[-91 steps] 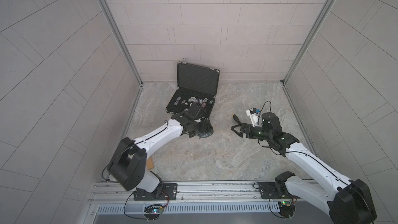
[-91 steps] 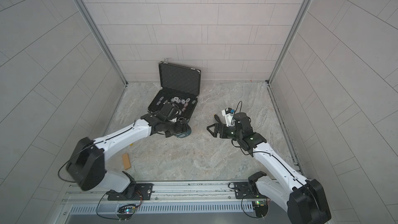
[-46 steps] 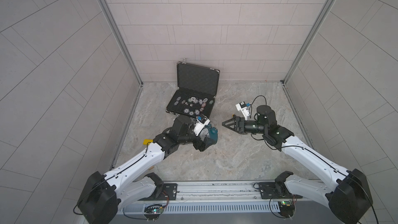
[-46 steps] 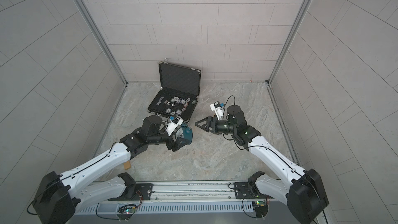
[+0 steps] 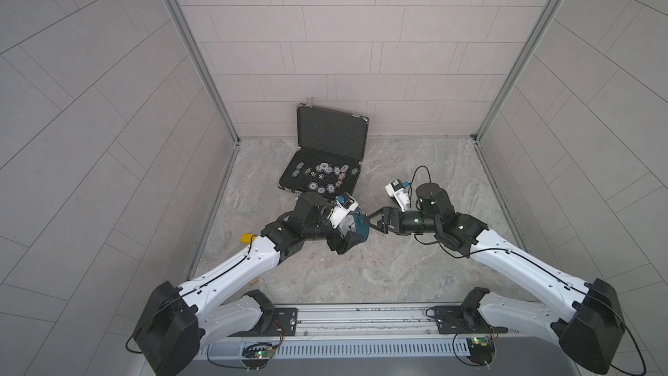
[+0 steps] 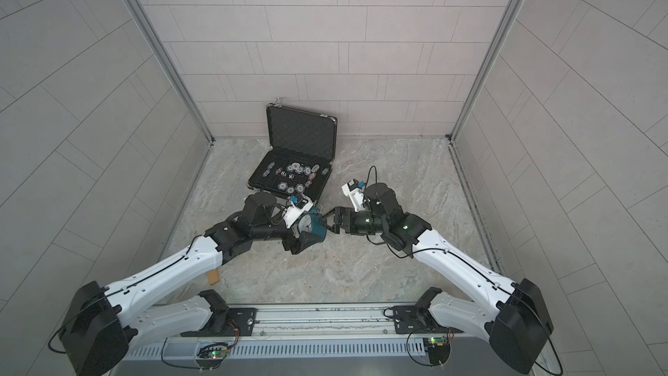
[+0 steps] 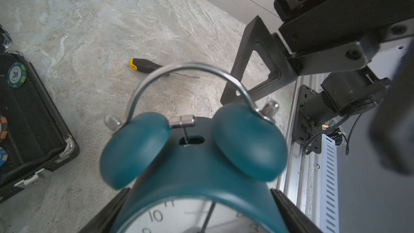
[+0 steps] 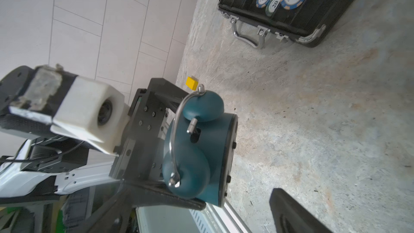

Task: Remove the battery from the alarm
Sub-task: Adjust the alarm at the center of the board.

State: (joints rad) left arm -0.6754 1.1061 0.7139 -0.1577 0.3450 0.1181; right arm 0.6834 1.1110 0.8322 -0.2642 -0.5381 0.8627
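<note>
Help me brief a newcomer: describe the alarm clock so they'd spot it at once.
Find the open black case of poker chips at the back of the grey marbled tabletop. Just in front of it, the left pincer grips a small teal alarm clock. It alone is teal, with twin bells, a steel bow handle and a white dial.
</note>
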